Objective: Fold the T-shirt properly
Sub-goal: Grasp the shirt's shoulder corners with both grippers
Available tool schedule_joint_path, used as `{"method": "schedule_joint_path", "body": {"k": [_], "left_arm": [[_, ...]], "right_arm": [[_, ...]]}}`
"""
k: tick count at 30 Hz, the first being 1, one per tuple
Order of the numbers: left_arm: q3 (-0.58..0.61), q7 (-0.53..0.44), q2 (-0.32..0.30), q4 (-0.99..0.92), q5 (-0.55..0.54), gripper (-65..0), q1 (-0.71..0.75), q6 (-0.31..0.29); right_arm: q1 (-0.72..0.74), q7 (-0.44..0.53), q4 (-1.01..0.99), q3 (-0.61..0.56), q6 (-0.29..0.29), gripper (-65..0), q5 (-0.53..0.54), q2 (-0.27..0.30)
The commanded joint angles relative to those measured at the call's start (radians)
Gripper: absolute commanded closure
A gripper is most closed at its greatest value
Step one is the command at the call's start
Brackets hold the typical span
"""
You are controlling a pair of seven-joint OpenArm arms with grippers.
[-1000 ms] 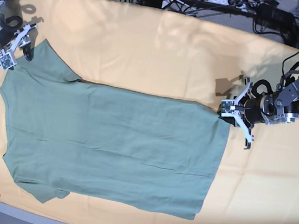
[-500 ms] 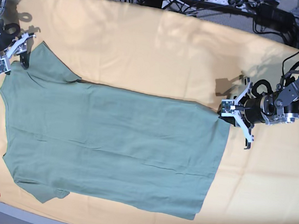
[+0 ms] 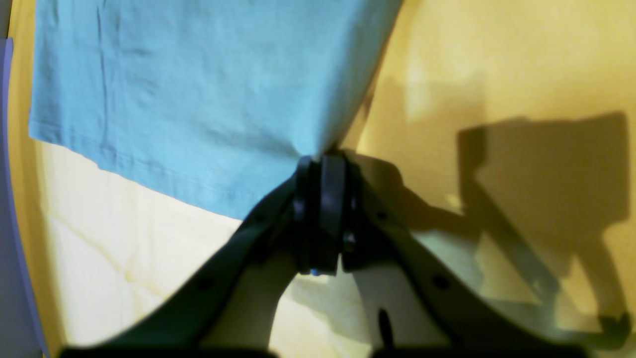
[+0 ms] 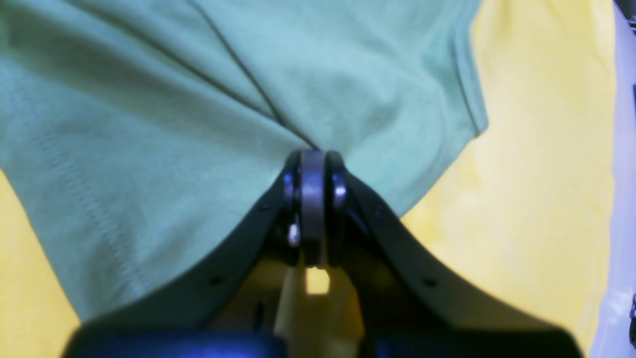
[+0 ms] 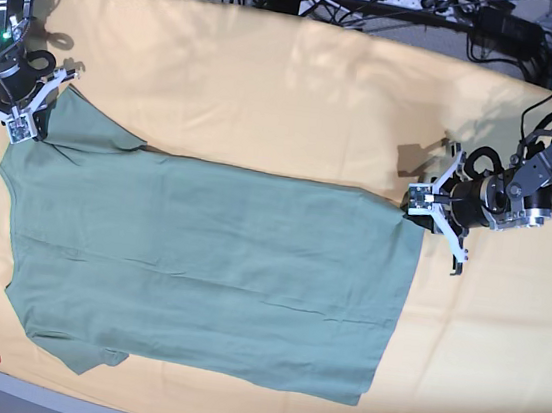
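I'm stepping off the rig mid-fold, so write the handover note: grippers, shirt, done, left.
Left gripper: shut on the hem corner of the T-shirt.
Right gripper: shut on the shirt's sleeve-side edge.
Shirt: spread flat on the yellow-orange cloth, sleeves on the base view's left, hem on its right.
Done: both far corners gripped.
Left: every fold; none made yet.

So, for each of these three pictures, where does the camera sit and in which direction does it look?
Base view: high above, looking down on the sage-green thin-fabric T-shirt spread on the large yellow-orange cloth; both arms show, left gripper at its right, right gripper at its left.
Left wrist view: behind the left gripper, looking along its fingers, shut on the T-shirt's corner.
Right wrist view: behind the right gripper, shut on the T-shirt.
Shared: all views show T-shirt and cloth.
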Motion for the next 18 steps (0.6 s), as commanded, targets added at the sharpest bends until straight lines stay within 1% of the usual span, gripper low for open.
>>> {"method": "schedule_joint_path", "body": {"k": [1,8,11,13,16,18], "left_arm": [[-0.01,-0.015,-0.017,0.012,-0.009,0.0,-0.021,0.009],[-0.011,-0.011,-0.027,0.011,-0.019,0.0,-0.06,0.01],[-0.011,-0.014,-0.037,0.014,-0.095,0.0,-0.076,0.009],[-0.011,-0.016,-0.047,0.023,-0.125,0.0,-0.079,0.008],[-0.011,-0.018,-0.063,0.036,-0.133,0.0,-0.079,-0.011],[-0.011,-0.02,-0.072,0.043,-0.138,0.0,-0.079,-0.055]], "right_arm": [[0.002,-0.027,0.001,0.006,-0.014,0.0,-0.016,0.025],[-0.001,-0.021,0.069,0.018,-0.013,0.0,-0.015,0.042],[-0.007,-0.04,0.134,0.043,0.021,0.0,-0.012,0.042],[-0.016,-0.078,0.18,0.064,0.039,0.0,-0.008,0.042],[-0.043,-0.1,0.252,0.095,0.047,0.0,-0.008,0.044],[-0.07,-0.1,0.296,0.109,0.063,0.0,-0.005,0.055]]}}
